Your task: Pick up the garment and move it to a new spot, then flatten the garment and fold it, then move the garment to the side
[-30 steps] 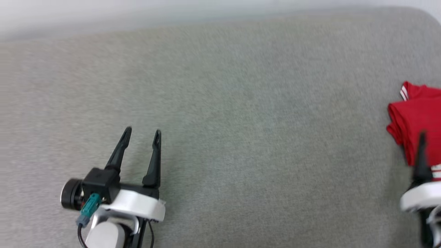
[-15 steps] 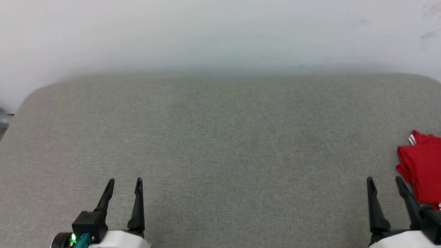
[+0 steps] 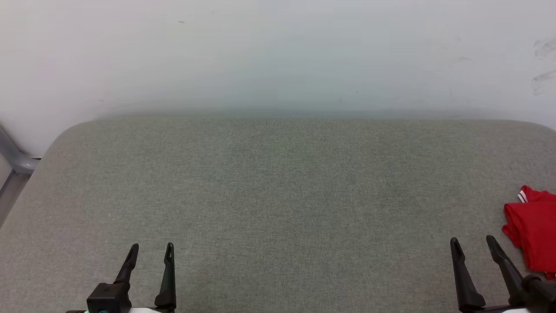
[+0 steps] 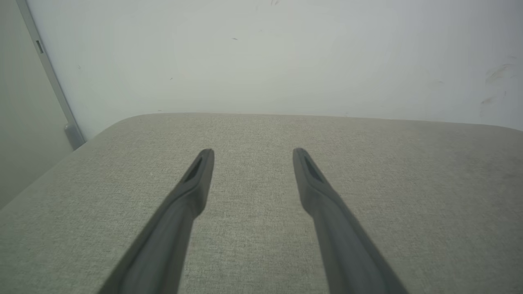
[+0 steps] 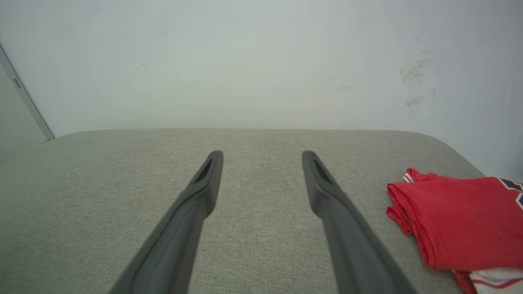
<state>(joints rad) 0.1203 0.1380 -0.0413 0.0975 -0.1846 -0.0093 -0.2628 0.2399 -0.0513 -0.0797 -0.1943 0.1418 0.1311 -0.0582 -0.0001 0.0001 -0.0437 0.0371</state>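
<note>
Garment folded and set aside; task appears complete.
The garment (image 3: 534, 234) lies as a folded red bundle at the right edge of the grey pad (image 3: 278, 195), untouched. The left gripper (image 3: 152, 246) and right gripper (image 3: 472, 239) hang over the pad's near edge, jaws wide apart and empty. Since a second ago the head camera has tilted up, showing more wall (image 3: 278, 56); the bundle keeps its shape.

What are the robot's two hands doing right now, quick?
The left hand: open, holding nothing.
The right hand: open, holding nothing, not touching the red garment.
</note>
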